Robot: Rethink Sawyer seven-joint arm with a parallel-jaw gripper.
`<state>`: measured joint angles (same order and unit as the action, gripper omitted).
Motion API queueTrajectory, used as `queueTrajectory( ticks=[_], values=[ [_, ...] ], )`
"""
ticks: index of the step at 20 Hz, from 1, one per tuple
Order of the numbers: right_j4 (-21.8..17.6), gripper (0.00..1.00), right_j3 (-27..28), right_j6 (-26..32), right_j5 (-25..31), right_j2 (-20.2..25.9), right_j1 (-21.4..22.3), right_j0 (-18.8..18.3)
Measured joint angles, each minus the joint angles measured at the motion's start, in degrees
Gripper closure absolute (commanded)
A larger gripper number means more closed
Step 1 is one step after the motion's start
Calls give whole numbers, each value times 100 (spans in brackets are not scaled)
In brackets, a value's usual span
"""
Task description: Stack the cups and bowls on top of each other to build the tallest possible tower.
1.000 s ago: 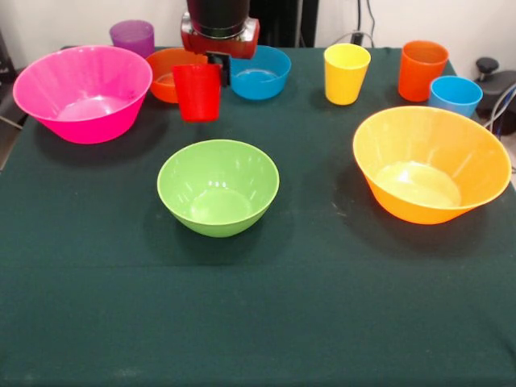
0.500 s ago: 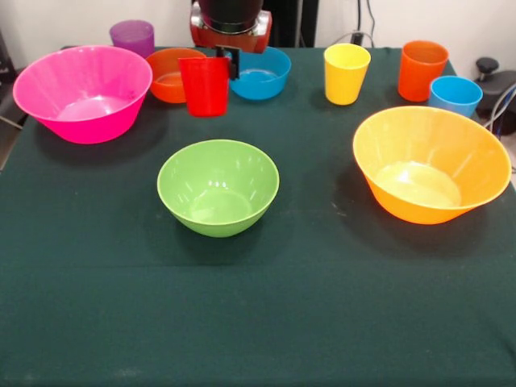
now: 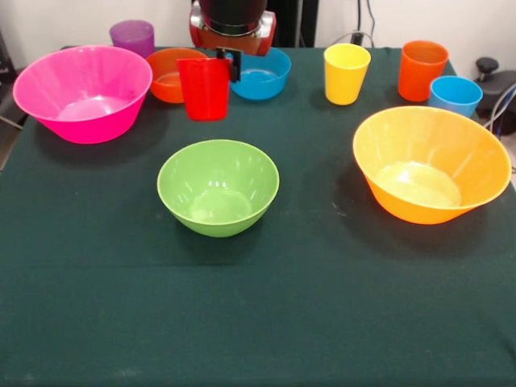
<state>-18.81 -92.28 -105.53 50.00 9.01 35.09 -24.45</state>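
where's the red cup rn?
Front view: the red cup is at the gripper, slightly left-of-centre, in front of the small orange bowl and blue bowl, behind the green bowl.

Table [image 3: 258,322]: ctr bowl [image 3: 218,187] mid, nearest the front. L bowl [image 3: 82,93] back-left of it, R bowl [image 3: 431,164] well to its right. Behind ctr bowl, 2 small bowls side by side: bowl A [image 3: 165,76] left, bowl B [image 3: 262,74] right. Cup 1 [image 3: 205,89] in front of the gap btwn them, its rim clamped by the gripper [image 3: 228,58]. Cup 2 [image 3: 132,36] behind L bowl. Behind R bowl, l to r: cup 3 [image 3: 347,73], cup 4 [image 3: 422,70], cup 5 [image 3: 455,95], the last just in front of cup 4.
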Motion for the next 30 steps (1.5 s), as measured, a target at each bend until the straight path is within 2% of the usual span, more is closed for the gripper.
queueTrajectory(
  ticks=[16, 30],
  values=[
    [-2, 100, 1073, 0, 820, 54, -384, 55],
    [14, 100, 1616, 0, 849, 272, -545, 157]
  ],
)
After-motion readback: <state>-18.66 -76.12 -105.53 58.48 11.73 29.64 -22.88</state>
